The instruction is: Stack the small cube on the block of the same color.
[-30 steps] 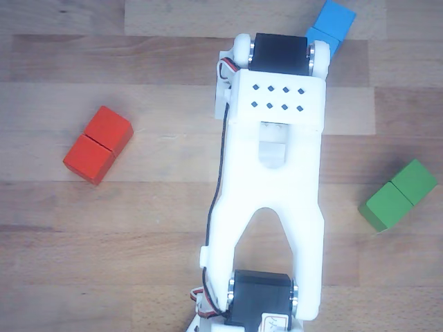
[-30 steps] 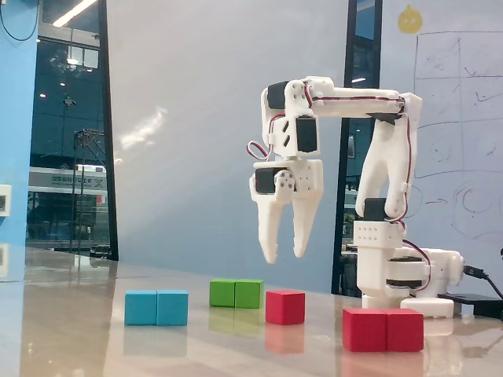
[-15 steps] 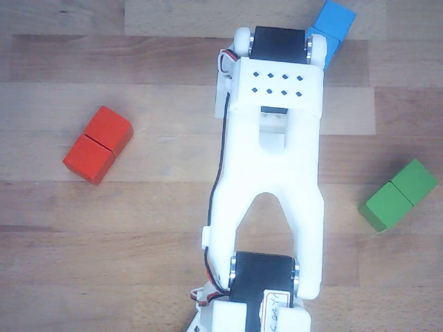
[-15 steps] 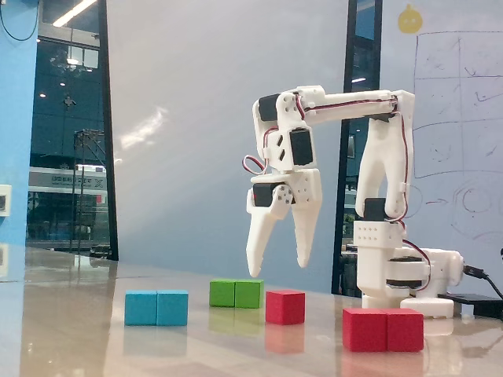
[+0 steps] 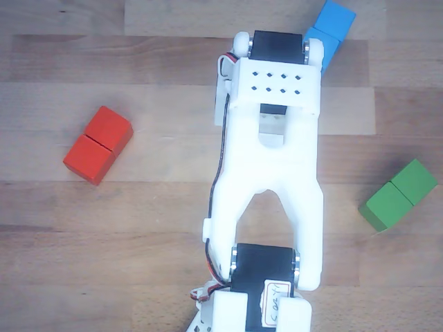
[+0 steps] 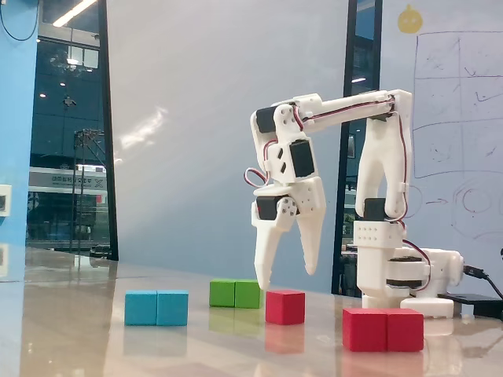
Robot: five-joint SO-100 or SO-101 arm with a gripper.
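In the fixed view the small cube (image 6: 284,306), plain red, sits on the table in the middle. My gripper (image 6: 288,276) hangs just above it, pointing down and open, with its fingertips spread wider than the cube. Nothing is between them. The red block (image 6: 383,329), two joined cubes with a seam, lies at the front right, apart from the cube. In the other view, looking down, the same block (image 5: 98,144) lies at the left. There my white arm (image 5: 273,180) hides both the small cube and the gripper.
A blue oblong block (image 6: 156,307) lies left of the cube and a green one (image 6: 236,293) behind it. From above, the blue block (image 5: 331,28) is at the top and the green block (image 5: 399,194) at the right. The arm's base (image 6: 401,275) stands at the right.
The gripper has come down toward the small cube and its fingers have spread wider. The arm has reached further down. No block has moved.
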